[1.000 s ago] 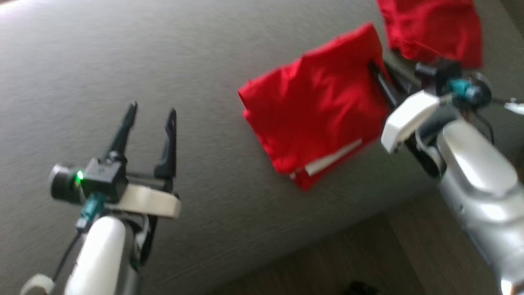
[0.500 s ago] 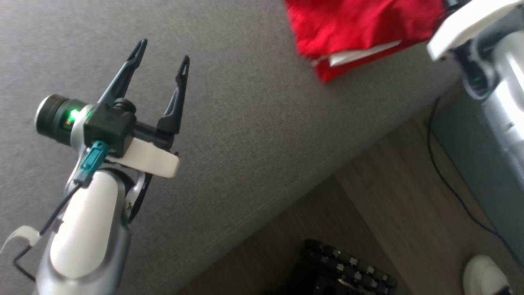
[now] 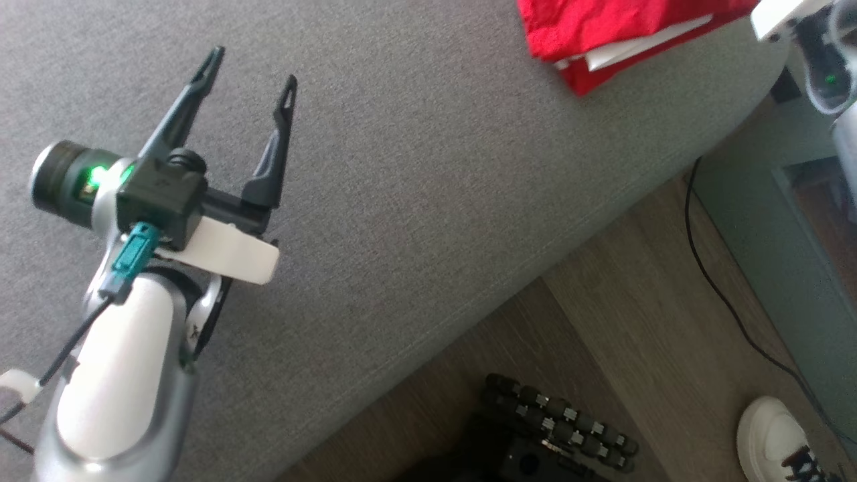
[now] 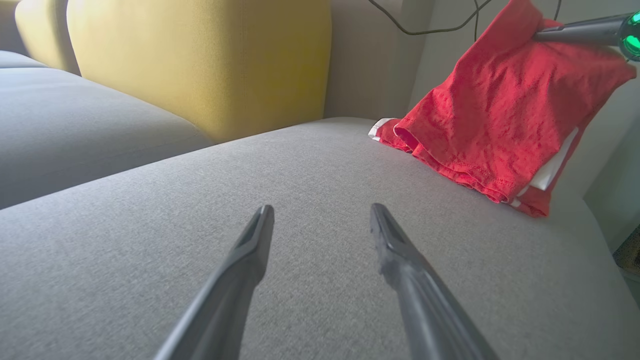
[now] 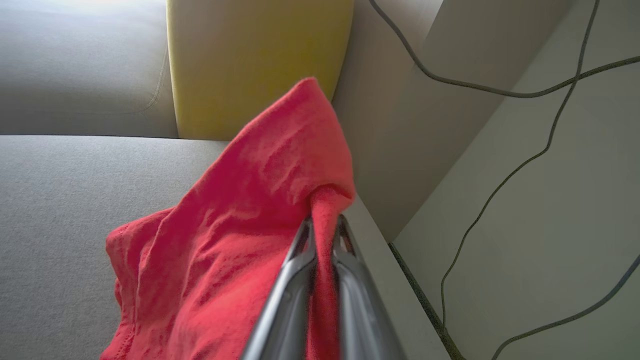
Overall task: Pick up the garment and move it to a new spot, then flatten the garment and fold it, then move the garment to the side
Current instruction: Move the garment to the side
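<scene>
Nearest, at the right, lies the wood floor (image 3: 602, 321), with a person's white shoe (image 3: 770, 435) and a thin black cable (image 3: 720, 288) on it. Beyond it spreads the grey sofa seat (image 3: 435, 167). Over the seat's near left part hovers the left end effector (image 3: 253, 65), its fingers spread wide with nothing between them. Farther off, at the seat's right edge, is the red garment (image 3: 589, 33), folded, with a white strip showing. It hangs partly lifted: the right end effector (image 5: 324, 222) pinches a bunched upper corner, while the lower edge rests on the seat. Behind stands a yellow cushion (image 4: 200, 65).
</scene>
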